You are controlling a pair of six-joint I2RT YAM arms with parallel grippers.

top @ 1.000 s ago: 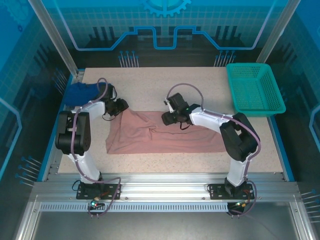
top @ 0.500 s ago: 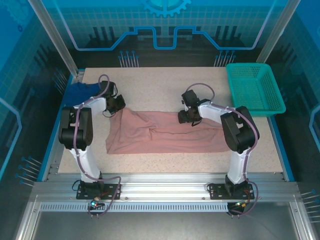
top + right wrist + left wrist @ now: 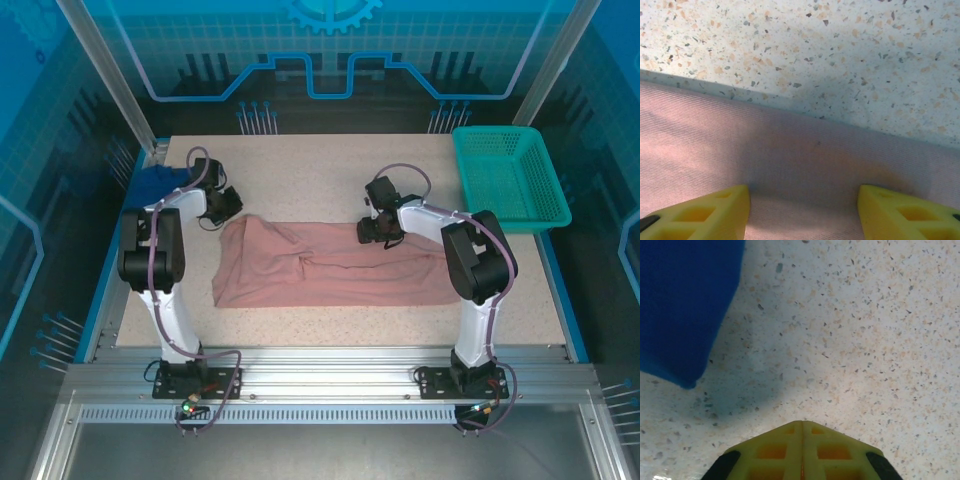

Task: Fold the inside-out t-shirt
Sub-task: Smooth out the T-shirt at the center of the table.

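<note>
The dusty-pink t-shirt [image 3: 330,268] lies flat and creased as a wide strip across the middle of the table. My right gripper [image 3: 372,232] hovers over its far edge, open; in the right wrist view the yellow fingertips [image 3: 715,212] stand wide apart above the pink fabric [image 3: 790,165], with nothing between them. My left gripper [image 3: 222,204] is past the shirt's far-left corner, off the cloth. In the left wrist view its yellow fingertips [image 3: 802,450] are pressed together over bare speckled tabletop, holding nothing.
A dark blue cloth [image 3: 165,185] is bunched at the table's far-left corner, right beside my left gripper, and appears as a blue mass [image 3: 682,305] in the left wrist view. A green mesh basket [image 3: 510,178] sits at the far right.
My left gripper has drawn back off the shirt's far-left corner toward the blue cloth. My right gripper slid rightward along the shirt's far edge a second ago and has since settled there.
</note>
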